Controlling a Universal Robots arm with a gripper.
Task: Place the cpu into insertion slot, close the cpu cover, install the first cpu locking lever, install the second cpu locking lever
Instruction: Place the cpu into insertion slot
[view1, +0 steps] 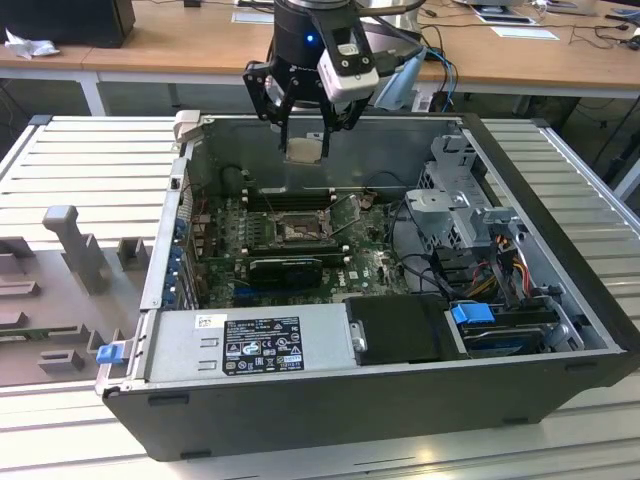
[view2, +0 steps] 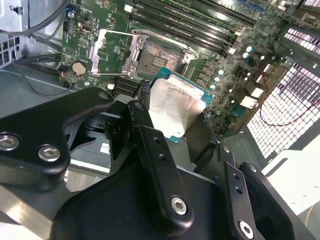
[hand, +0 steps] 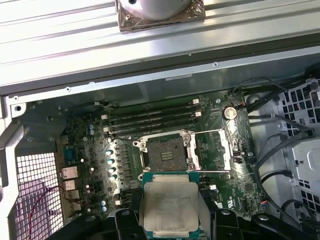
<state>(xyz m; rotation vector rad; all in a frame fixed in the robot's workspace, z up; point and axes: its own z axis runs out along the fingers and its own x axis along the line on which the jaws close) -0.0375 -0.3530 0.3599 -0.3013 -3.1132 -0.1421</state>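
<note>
The gripper (view1: 305, 140) is clenched on the cpu (view1: 304, 150). The chip is pinched at two opposite edges between the black fingers (view2: 141, 120), with its pale metal top turned away from the board. It is held in the air above the open case (view1: 300, 410) and apart from everything inside.

The insertion slot (hand: 165, 152) is seen uncovered on the motherboard (hand: 90, 165). The cover (hand: 214, 149) is swung open to one side of it.

Long black memory slots (hand: 150, 117) are set just beside the insertion slot. A grey power supply (view1: 325, 340) is also housed in the case, along its near wall. A drive cage (view1: 455, 190) with cables is housed at the exterior view's right.

A black label (view1: 262, 345) is carried on the power supply; its print cannot be made out.

The case is laid on a ribbed metal table (view1: 90, 160).
</note>
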